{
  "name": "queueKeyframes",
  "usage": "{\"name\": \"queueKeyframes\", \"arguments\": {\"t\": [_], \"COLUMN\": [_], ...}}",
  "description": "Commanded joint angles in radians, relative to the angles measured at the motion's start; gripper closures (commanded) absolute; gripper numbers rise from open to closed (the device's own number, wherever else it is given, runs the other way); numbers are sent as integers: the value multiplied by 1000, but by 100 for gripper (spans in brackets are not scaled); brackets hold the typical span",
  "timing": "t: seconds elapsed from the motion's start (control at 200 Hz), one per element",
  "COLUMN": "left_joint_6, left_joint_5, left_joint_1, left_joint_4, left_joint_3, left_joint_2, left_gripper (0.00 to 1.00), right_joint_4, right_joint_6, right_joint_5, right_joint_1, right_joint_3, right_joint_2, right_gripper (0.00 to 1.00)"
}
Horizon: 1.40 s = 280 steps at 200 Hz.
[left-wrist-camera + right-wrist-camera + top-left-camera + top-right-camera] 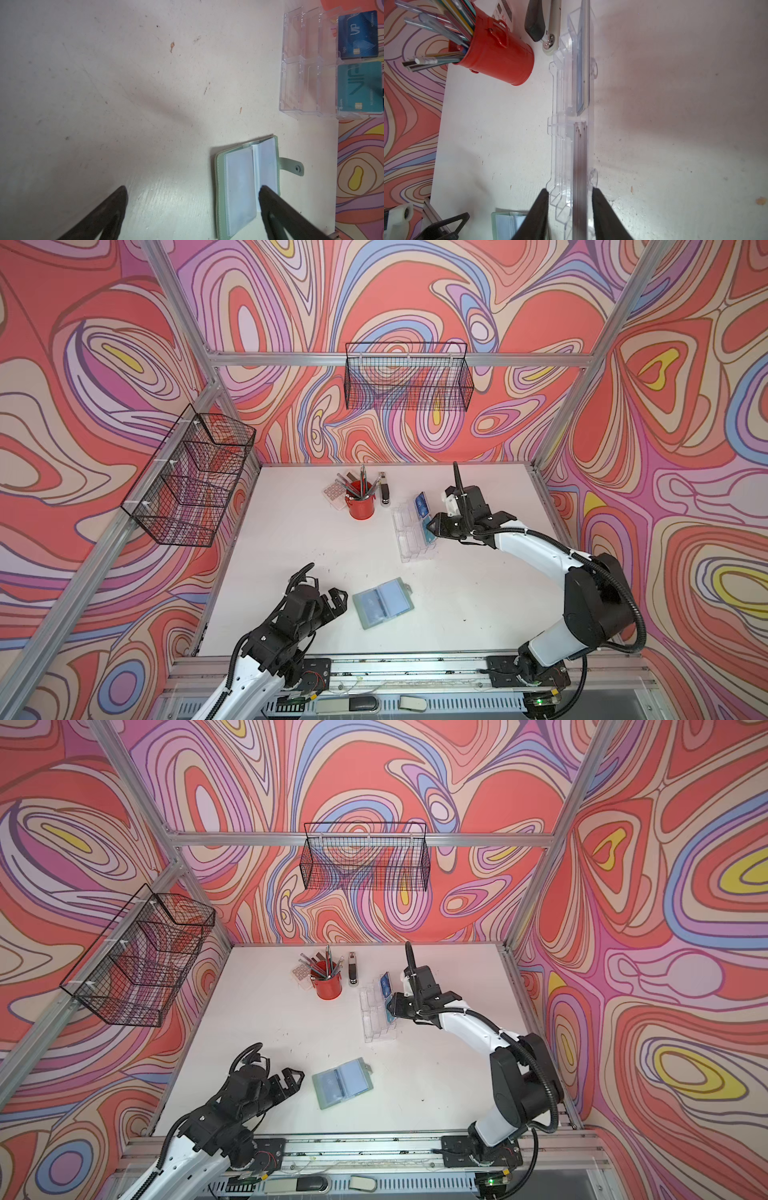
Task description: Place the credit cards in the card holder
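The card holder [383, 603] [343, 1081] [241, 187] lies open on the table, its clear sleeves facing up and its snap strap out to one side. My left gripper [337, 603] [294, 1080] [192, 189] is wide open just left of it, holding nothing. The credit cards stand in a clear acrylic stand [409, 539] [301, 62]: a blue card [421, 503] [357, 35] and a teal card [428, 533] [359, 87]. My right gripper [432, 527] [392, 1006] [570, 192] is open over the teal stack [580, 162], one finger on each side, with gaps showing.
A red pen cup [360, 506], a stapler [384, 489] and a calculator [333, 490] stand at the back of the table. One wire basket [409, 377] hangs on the back rail and another wire basket [195, 477] on the left rail.
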Motion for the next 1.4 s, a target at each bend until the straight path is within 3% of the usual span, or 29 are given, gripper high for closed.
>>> {"name": "queueKeyframes", "arguments": {"t": [0.0, 0.16, 0.29, 0.826, 1.397], "left_joint_6": [0, -4, -9, -9, -11], "left_joint_5": [0, -8, -16, -16, -19], "left_joint_1": [5, 6, 5, 6, 6], "left_joint_4": [13, -3, -15, -14, -18], "left_joint_3": [12, 9, 7, 9, 11], "left_joint_2": [-14, -47, -68, -57, -59], "left_gripper": [0, 0, 0, 0, 0], "right_joint_4": [9, 8, 4, -43, -39], "right_joint_6": [-15, -16, -22, -22, -6], "right_joint_5": [-27, -43, -40, 19, 12], "right_joint_1": [0, 4, 9, 50, 55], "right_joint_3": [18, 20, 26, 107, 97], "right_joint_2": [19, 12, 12, 105, 32], "right_gripper": [70, 79, 81, 69, 76]}}
